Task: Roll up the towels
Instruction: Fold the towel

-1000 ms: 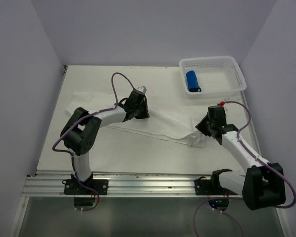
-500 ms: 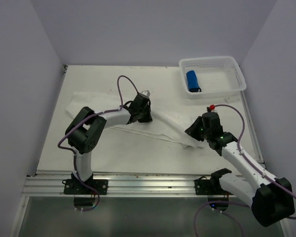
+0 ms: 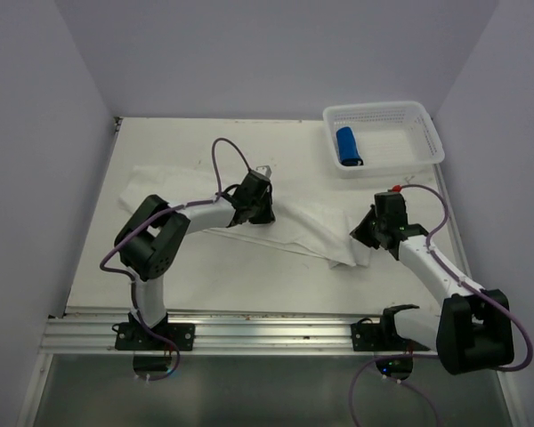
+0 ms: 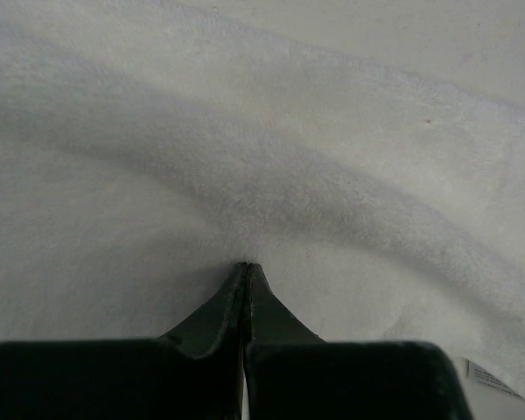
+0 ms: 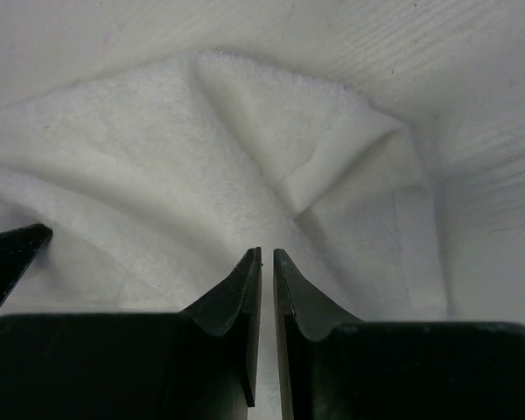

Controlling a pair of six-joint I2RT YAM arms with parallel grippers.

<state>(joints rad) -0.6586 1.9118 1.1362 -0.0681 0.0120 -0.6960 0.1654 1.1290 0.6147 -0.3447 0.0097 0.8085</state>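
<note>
There were two towels, one white towel [image 3: 294, 233] at the fingers [image 4: 212, 319] and one blue towel [image 3: 348, 146] beyond them, one basket [image 3: 432, 142], and two grippers, left gripper [image 4: 245, 267] and right gripper [image 5: 267, 252].

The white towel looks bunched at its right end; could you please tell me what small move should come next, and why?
Probably close the right gripper on the crumpled end and draw it rightward. The white towel lies folded over there, not flat enough to roll, while the left gripper rests on it further left, so a gentle pull should straighten it.
</note>
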